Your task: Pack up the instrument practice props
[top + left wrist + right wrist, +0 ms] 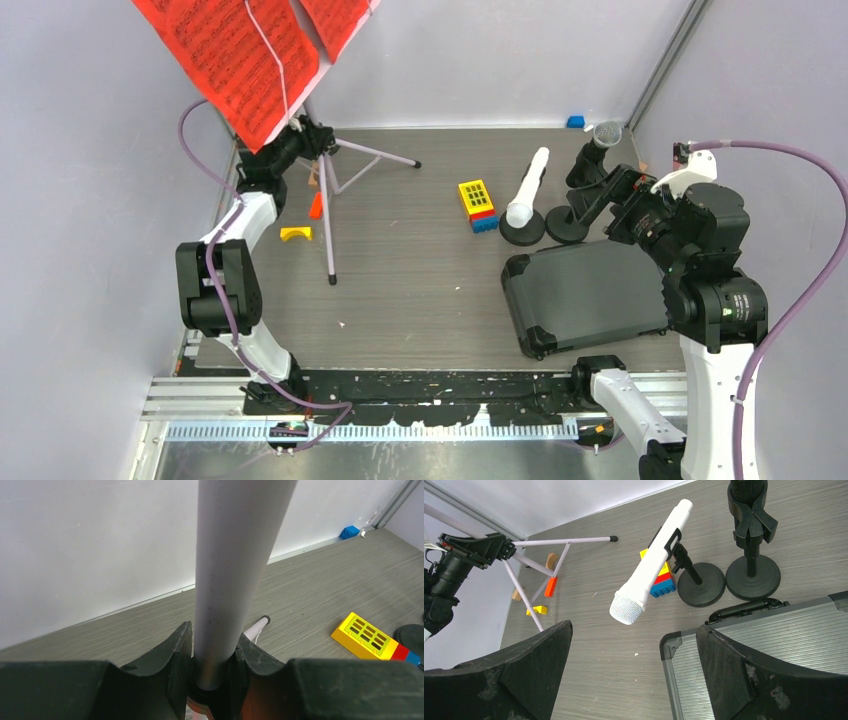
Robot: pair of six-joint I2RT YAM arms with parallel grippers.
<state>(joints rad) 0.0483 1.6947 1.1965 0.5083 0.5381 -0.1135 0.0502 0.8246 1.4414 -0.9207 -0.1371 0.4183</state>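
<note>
Left claw [214,661] tight, right claw [633,635] wide

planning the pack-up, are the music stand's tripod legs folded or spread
Spread: the music stand's legs splay out from the hub, their feet far apart on the table.

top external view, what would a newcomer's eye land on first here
The red sheet-music pages blaze at the top left, perched on a pale music stand whose pole the left gripper clasps. On the right, a white microphone leans in its round-based holder next to a dark hard case, with the right gripper open over the case's corner.
</note>
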